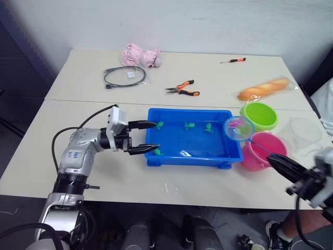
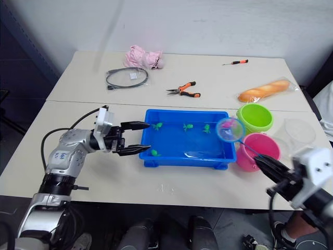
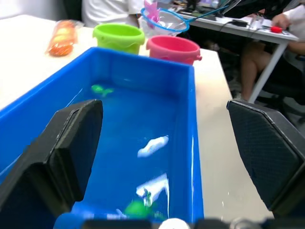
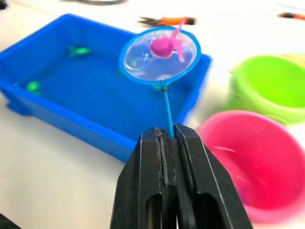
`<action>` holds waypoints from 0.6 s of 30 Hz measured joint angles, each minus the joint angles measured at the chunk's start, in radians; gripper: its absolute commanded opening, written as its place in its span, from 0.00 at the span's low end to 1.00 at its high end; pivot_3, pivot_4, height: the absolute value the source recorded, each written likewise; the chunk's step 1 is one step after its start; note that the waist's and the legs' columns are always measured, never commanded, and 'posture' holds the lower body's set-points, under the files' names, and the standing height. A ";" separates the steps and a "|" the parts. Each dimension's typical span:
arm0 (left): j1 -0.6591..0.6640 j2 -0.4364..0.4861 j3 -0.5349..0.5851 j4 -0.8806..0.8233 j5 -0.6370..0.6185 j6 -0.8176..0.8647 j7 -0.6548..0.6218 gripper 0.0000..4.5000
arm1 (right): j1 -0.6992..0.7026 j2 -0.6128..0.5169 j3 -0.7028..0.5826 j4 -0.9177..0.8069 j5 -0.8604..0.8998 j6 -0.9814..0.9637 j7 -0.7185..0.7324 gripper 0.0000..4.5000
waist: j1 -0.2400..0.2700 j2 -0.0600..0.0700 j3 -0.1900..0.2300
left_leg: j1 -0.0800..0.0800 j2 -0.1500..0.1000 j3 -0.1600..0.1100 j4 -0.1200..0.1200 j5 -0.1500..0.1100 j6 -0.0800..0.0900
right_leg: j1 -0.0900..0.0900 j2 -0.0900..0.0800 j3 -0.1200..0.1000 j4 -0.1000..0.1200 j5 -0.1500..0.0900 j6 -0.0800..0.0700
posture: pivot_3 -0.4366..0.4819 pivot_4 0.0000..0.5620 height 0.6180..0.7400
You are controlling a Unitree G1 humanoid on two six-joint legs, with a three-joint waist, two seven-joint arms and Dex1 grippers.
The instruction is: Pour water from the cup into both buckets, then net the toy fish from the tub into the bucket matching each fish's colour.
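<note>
- My right gripper (image 4: 169, 136) pinches the net (image 4: 159, 55) by its stick; a pink fish (image 4: 166, 45) lies in the mesh, above the tub (image 1: 156, 156)'s end beside the pink bucket (image 1: 260, 156).
- My left gripper (image 1: 148, 136) is spread across the tub's opposite end.
- No writing is legible anywhere.

Glossy blue plastic tub (image 4: 57, 102) with wet-shining floor just ahead of the left gripper's (image 1: 149, 137) matt black fingers (image 3: 71, 143); sheer mesh net (image 4: 159, 55) on a thin smooth handle clamped in the right gripper (image 4: 167, 138), beside glossy plastic pink bucket (image 4: 257, 162) and green bucket (image 4: 267, 86).
</note>
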 measured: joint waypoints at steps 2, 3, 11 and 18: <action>-0.042 -0.019 -0.010 0.010 0.001 0.003 -0.007 0.99 | 0.065 0.065 -0.064 0.014 -0.013 -0.059 0.033 0.00 | -0.001 0.000 0.000 | 0.000 0.000 0.000 0.000 0.000 0.000 | 0.000 0.000 0.000 0.000 0.000 0.000 | 0.48 0.27 1.00; -0.059 -0.025 -0.012 0.018 0.001 0.004 -0.010 0.99 | 0.092 0.088 -0.088 0.023 -0.025 -0.088 0.048 0.00 | -0.002 0.000 0.000 | 0.000 0.000 0.000 0.000 0.000 0.000 | 0.000 0.000 0.000 0.000 0.000 0.000 | 0.48 0.27 1.00; -0.091 -0.067 -0.040 0.034 0.002 0.026 -0.012 0.99 | 0.133 0.128 -0.106 0.207 -0.327 -0.354 0.068 0.00 | -0.016 0.000 0.000 | 0.006 0.000 0.003 0.000 -0.001 -0.001 | 0.001 0.000 0.005 -0.002 0.000 0.000 | 0.48 0.27 1.00; -0.094 -0.072 -0.044 0.020 0.001 0.055 0.004 0.99 | 0.079 0.121 0.001 0.313 -0.577 -0.557 0.033 0.00 | -0.016 0.001 -0.001 | 0.009 0.000 0.005 -0.001 -0.001 -0.002 | 0.002 0.000 0.007 0.000 -0.001 -0.001 | 0.48 0.27 1.00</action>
